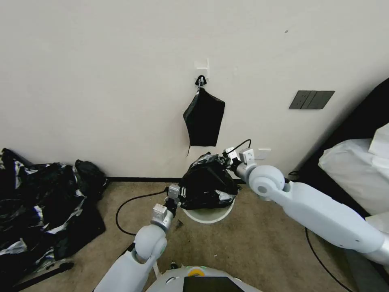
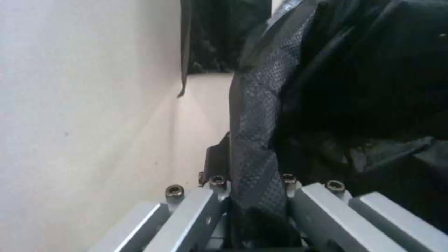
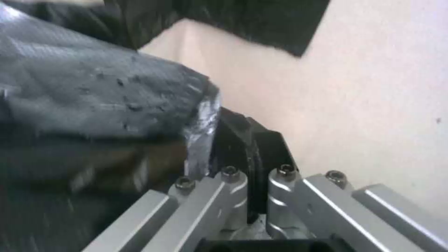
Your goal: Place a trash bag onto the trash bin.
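Between the two grippers, the trash bag [image 1: 207, 182] sits bunched over the trash bin [image 1: 208, 214], hiding all of the bucket but a pale crescent of rim on the side nearest the robot. At the bag's left edge the left gripper [image 1: 181, 191] is clamped on a fold of the textured black film, which in the left wrist view runs down between the closed fingers [image 2: 212, 199] and out of sight. At the far right corner of the bag the right gripper [image 1: 225, 159] pinches another edge of plastic; in its wrist view the dark film [image 3: 254, 168] is squeezed between the metal fingers [image 3: 233, 189], and the fingertips themselves are in plain view beside the glossy fold. Beyond both grippers, on the wall [image 1: 101, 81], a flat black bundle [image 1: 204, 117] hangs from a hook [image 1: 201, 81]. Well off to the left gripper's outer side lies a big black-and-silvery heap of plastic [image 1: 40, 211], cut off by the frame. No readable writing or brand mark can be made out on anything.
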